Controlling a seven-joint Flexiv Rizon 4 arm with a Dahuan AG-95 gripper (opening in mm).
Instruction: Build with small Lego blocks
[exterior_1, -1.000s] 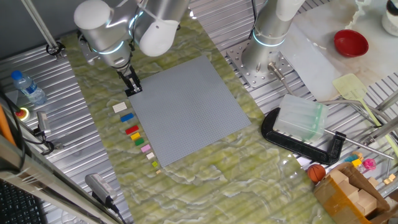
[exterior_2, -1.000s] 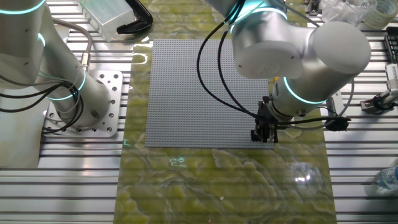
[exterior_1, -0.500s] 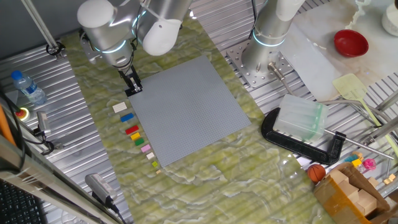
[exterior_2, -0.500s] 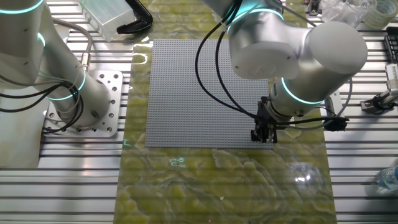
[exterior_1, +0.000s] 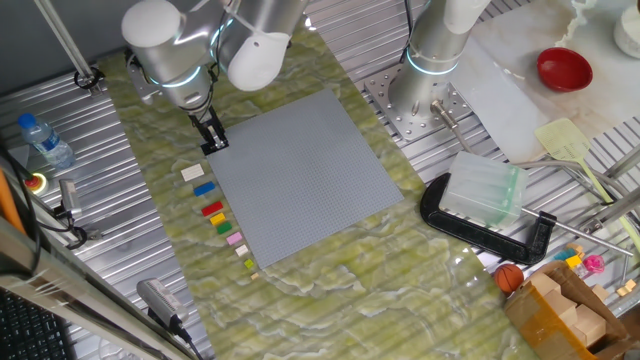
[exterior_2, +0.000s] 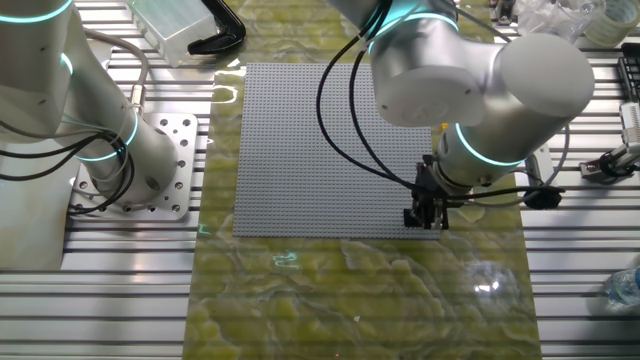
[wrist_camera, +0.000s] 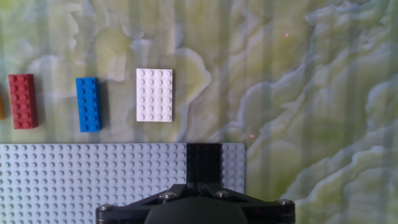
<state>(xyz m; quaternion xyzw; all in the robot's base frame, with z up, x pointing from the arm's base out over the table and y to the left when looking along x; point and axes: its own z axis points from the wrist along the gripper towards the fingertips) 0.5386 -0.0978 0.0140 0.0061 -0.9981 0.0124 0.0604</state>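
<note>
A black Lego block (wrist_camera: 204, 163) sits on the near corner of the grey baseplate (wrist_camera: 93, 180). My gripper (wrist_camera: 204, 185) is shut on it from above, fingertips down at the plate. On the marbled mat beyond the plate edge lie a white block (wrist_camera: 155, 94), a blue block (wrist_camera: 88, 104) and a red block (wrist_camera: 22, 101). One fixed view shows the gripper (exterior_1: 212, 141) at the baseplate (exterior_1: 300, 180) corner, with the row of white (exterior_1: 192, 172), blue (exterior_1: 204, 188), red (exterior_1: 212, 209), yellow (exterior_1: 222, 226) and pink (exterior_1: 235, 239) blocks beside the plate. The other fixed view shows the gripper (exterior_2: 425, 215) at the plate's corner.
A second arm's base (exterior_1: 420, 95) stands behind the plate. A black clamp with a clear box (exterior_1: 482, 195) lies to the right, and a red bowl (exterior_1: 564, 68) at the back right. A water bottle (exterior_1: 45, 140) lies at the left.
The upper arm swayed slightly and came back. The gripper tip has stayed at the plate corner on the black block.
</note>
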